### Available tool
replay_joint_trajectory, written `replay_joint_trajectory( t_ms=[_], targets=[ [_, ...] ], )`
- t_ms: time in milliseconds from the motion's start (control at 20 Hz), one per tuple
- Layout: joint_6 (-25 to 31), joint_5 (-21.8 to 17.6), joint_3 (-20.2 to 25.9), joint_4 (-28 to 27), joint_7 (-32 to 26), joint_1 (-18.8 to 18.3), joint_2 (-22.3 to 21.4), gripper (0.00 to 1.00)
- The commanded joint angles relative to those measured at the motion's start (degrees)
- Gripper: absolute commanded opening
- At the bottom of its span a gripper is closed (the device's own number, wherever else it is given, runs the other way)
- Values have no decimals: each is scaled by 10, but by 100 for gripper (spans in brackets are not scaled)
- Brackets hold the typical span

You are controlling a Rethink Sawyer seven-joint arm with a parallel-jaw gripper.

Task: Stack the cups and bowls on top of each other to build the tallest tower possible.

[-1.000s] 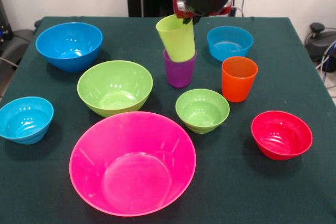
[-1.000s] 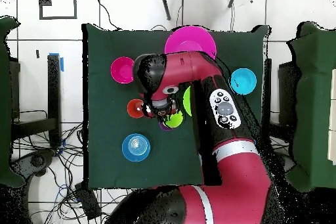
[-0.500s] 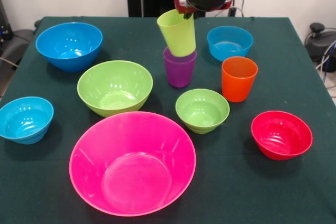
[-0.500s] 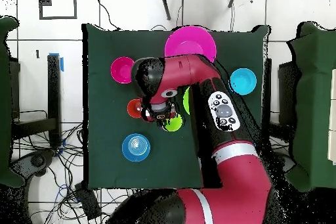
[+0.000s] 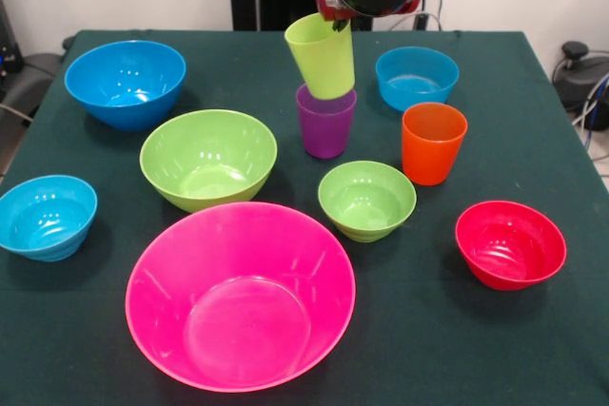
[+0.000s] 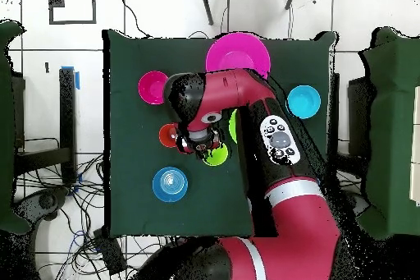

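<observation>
Orange cup (image 5: 433, 143) stands apart from the purple cup (image 5: 325, 123).

Lime green cup (image 5: 322, 56), purple cup (image 5: 325, 123), dark green tablecloth (image 5: 533, 349).

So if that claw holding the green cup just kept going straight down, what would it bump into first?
Most likely the purple cup: the tilted green cup held by the gripper hangs right over its mouth, seemingly just touching its rim, though depth is hard to judge.

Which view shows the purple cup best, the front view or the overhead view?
The front view. There the purple cup stands mostly visible, with the tilted lime green cup held just over its mouth. In the overhead view the arm covers it almost completely.
</observation>
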Motion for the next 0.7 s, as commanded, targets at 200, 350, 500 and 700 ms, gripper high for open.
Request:
replay_joint_trajectory(
  t_ms=[200, 350, 500, 700],
  targets=[
    [-48, -53, 17, 19, -98, -8, 14, 0],
    [-54, -50, 20, 22, -101, -10, 12, 0],
    [-55, -50, 20, 27, -101, -11, 7, 0],
    [-58, -51, 19, 30, -99, -10, 6, 0]
  ],
)
